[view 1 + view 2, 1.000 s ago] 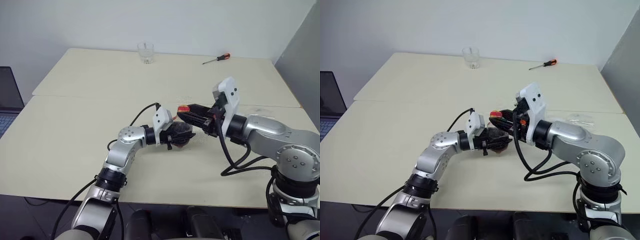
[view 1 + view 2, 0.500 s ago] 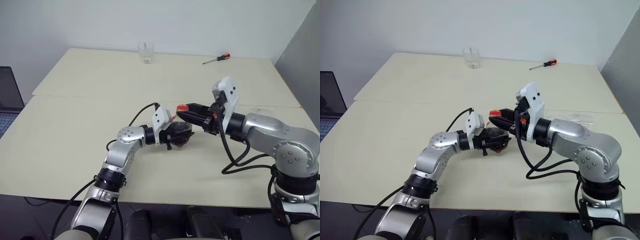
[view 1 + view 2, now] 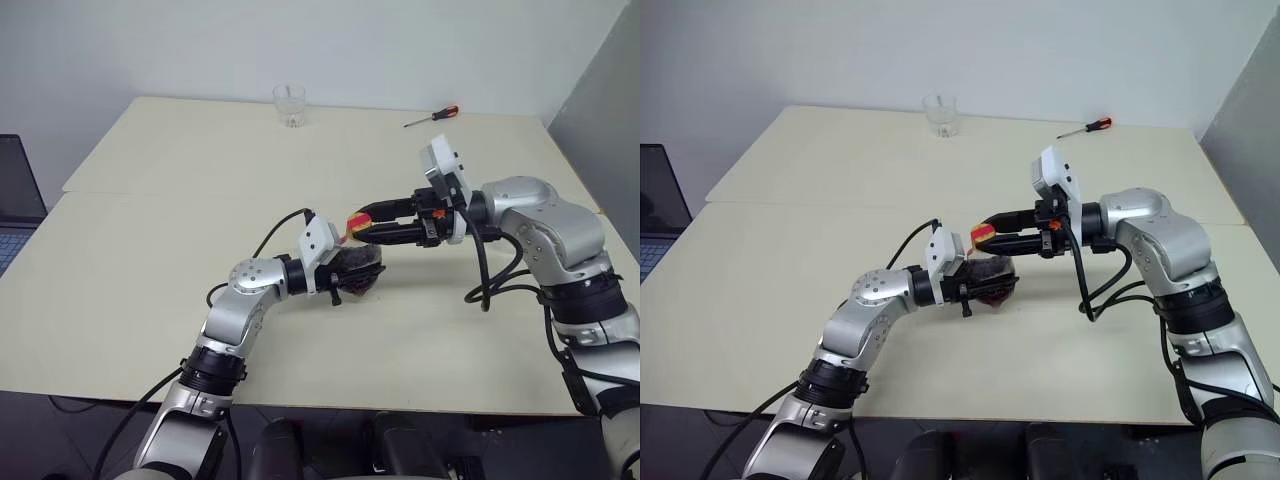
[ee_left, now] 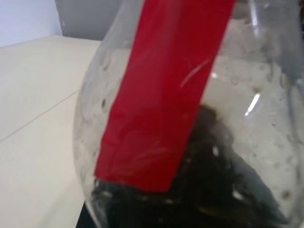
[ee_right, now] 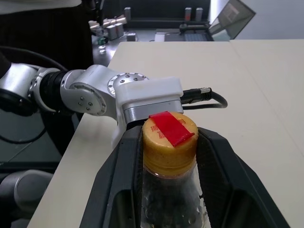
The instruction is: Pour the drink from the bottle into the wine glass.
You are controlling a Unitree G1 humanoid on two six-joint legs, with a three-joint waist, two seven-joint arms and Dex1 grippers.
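Since a second ago my right arm has swung its elbow out and up, so the right gripper (image 3: 368,226) now reaches in level from the right instead of crowding over the bottle; the left arm has stayed put.

From the head camera, I see the left gripper (image 3: 362,272) clamped on the rounded body of the bottle (image 3: 990,273), which sits just above the near table (image 3: 120,290) at its middle, about upright. The right gripper's black fingers (image 3: 385,212) straddle the bottle's yellow cap (image 3: 356,222) and its red tape. A short clear tumbler (image 3: 289,104) and a screwdriver (image 3: 432,116) lie well apart on the far table.

From the left wrist, I see the bottle's clear wall pressed right up to the lens, a strip of red tape (image 4: 161,90) running down it and the dark drink (image 4: 209,190) pooled low inside.

From the right wrist, the yellow cap sits between my two fingers, which close against its sides; the left arm's white wrist housing (image 5: 147,95) lies just beyond.
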